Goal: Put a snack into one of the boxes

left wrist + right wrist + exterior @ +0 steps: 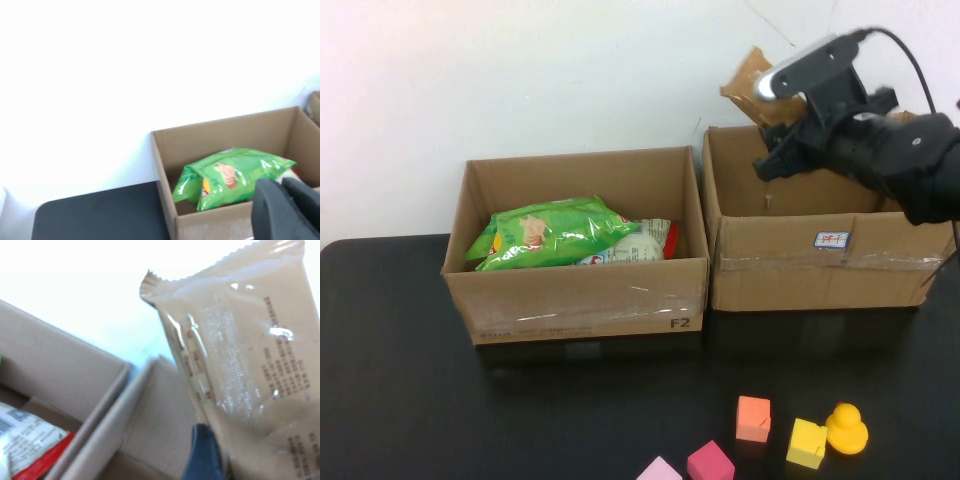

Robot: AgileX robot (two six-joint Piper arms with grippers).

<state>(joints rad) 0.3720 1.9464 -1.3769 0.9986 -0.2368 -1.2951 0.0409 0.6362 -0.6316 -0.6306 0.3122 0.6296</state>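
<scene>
Holding brown snack packet (752, 88) upright: right tool (782, 128), above right box (820, 255).

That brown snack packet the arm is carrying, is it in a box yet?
Not yet. The right gripper holds the brown snack packet in the air above the right box. The left gripper is held high, well back from the left box.

The right arm reaches in from the right edge of the high view, raised well above the table, with its wrist camera mounted on top. The right gripper (782, 112) sits at the arm's far end, up near the back wall, and is clamped on a tan snack packet (245, 365). The left gripper (285, 210) shows only as a dark shape at the lower corner of the left wrist view.
</scene>
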